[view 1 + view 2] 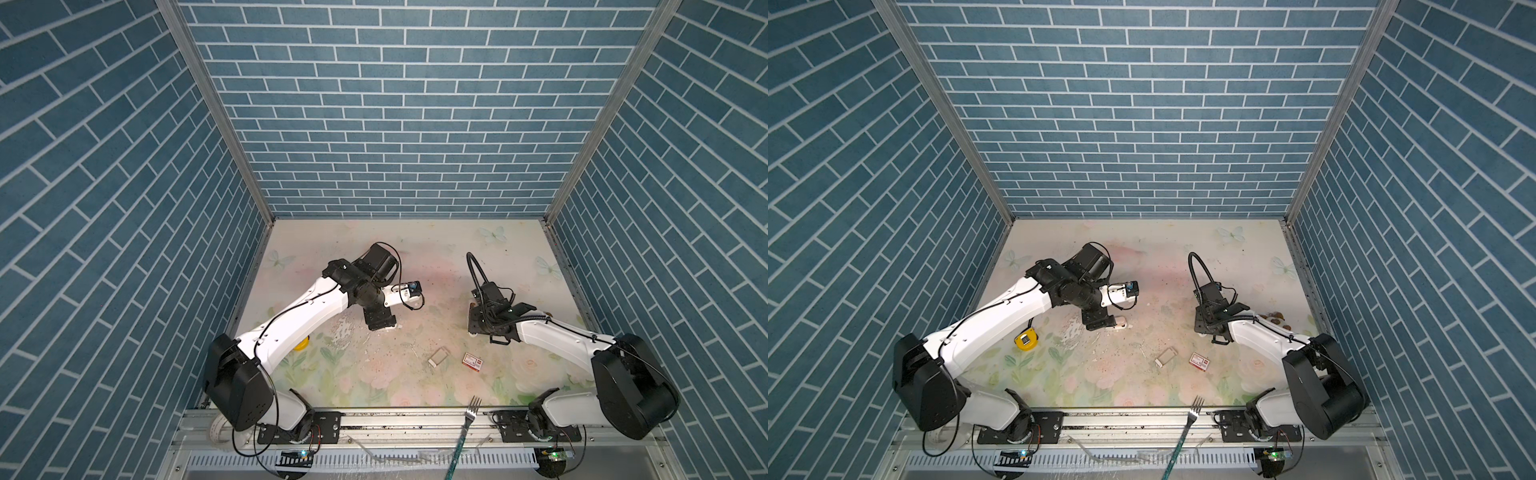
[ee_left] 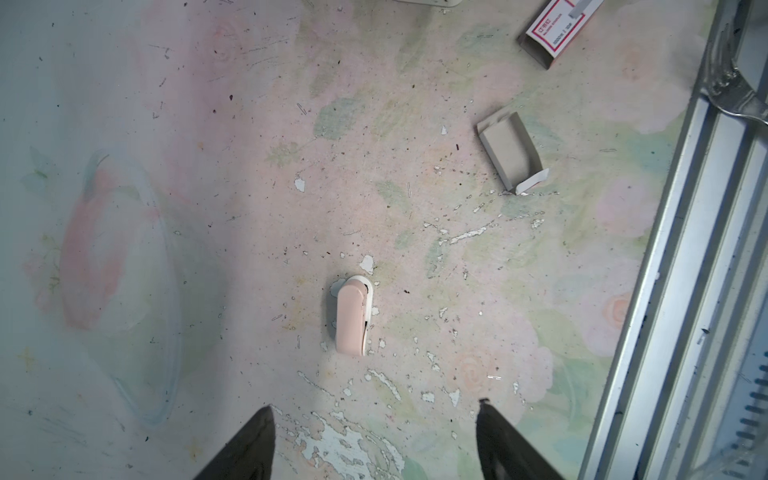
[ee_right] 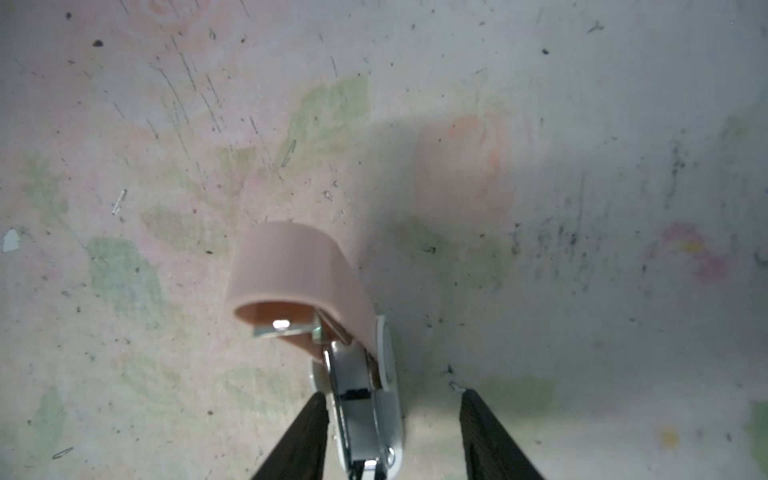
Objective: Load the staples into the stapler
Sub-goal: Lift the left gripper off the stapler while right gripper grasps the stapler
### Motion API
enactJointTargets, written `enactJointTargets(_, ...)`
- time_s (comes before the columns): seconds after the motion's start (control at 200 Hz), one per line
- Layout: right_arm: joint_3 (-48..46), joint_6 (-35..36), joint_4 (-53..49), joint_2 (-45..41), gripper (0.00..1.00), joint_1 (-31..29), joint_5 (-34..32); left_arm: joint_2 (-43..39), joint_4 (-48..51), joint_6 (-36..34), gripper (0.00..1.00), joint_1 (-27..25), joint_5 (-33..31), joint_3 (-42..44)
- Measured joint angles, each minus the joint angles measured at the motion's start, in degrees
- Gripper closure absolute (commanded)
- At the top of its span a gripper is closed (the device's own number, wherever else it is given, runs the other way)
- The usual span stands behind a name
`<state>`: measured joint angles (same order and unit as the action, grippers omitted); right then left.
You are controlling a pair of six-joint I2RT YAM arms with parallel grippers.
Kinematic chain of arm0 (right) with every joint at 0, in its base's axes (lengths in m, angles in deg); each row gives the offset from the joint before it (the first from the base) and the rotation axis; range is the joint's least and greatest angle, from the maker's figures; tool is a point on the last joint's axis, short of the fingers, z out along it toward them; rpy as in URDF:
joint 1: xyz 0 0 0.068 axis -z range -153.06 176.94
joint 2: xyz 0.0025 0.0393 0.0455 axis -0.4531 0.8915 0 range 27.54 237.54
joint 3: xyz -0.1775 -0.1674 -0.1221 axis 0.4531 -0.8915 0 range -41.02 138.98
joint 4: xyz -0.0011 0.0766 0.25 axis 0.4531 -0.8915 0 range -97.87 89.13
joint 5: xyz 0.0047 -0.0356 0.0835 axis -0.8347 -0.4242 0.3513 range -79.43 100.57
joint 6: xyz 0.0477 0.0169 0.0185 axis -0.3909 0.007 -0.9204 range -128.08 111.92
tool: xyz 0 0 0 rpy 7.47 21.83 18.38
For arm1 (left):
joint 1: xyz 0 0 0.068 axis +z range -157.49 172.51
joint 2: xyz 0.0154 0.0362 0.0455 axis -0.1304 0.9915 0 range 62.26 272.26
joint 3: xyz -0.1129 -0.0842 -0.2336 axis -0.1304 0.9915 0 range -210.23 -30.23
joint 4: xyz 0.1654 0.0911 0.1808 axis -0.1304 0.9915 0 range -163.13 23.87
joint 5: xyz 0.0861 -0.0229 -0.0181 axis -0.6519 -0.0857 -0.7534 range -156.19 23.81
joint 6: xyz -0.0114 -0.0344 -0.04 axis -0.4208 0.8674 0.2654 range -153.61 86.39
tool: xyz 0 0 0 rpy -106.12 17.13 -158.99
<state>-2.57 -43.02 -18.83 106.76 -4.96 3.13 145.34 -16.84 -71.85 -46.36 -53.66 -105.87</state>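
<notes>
Right wrist view first: the right claw [image 3: 392,394] is spread, one finger [image 3: 305,440] against the white base of an open stapler [image 3: 299,270], the other standing clear of it. Pink lid up, metal channel bared, and both top views hide that under the claw. Left wrist view: the left claw [image 2: 375,405] is spread as well, nothing between, and a shut stapler [image 2: 351,318] lies on the table [image 2: 166,249] just ahead. Here you make out a grey tray [image 2: 534,179], open and empty, near the front rail [image 2: 665,291]. The box [image 2: 555,31] lies apart beyond it, one end open and dark. A fork [image 1: 467,419] crosses the rail; bare table runs between the arms.
</notes>
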Motion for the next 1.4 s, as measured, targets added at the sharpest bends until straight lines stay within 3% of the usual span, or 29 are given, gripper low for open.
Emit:
enactJointTargets(0.37, 0.07, 2.45, 3.15, 2.16, 0.49, 0.37, 3.15, -0.37, 0.44, 0.59, 0.23, 0.28, 0.96, 1.38)
enactJointTargets(0.845, 2.08, 6.1, 4.66, 6.93, 0.72, 0.48, 5.51, -0.48, 0.28, 1.4, 0.23, 0.9, 1.68, 2.47)
enactJointTargets(1.1, 3.8, 9.55, 5.53, 8.87, 0.73, -0.11, 7.8, -0.87, -0.52, 1.81, 0.24, 2.51, 1.7, 3.28)
enactJointTargets(1.4, 6.75, 14.05, 5.25, 11.72, 0.71, -5.6, 8.55, -1.77, -1.75, 2.47, 0.24, 3.74, 1.7, 3.58)
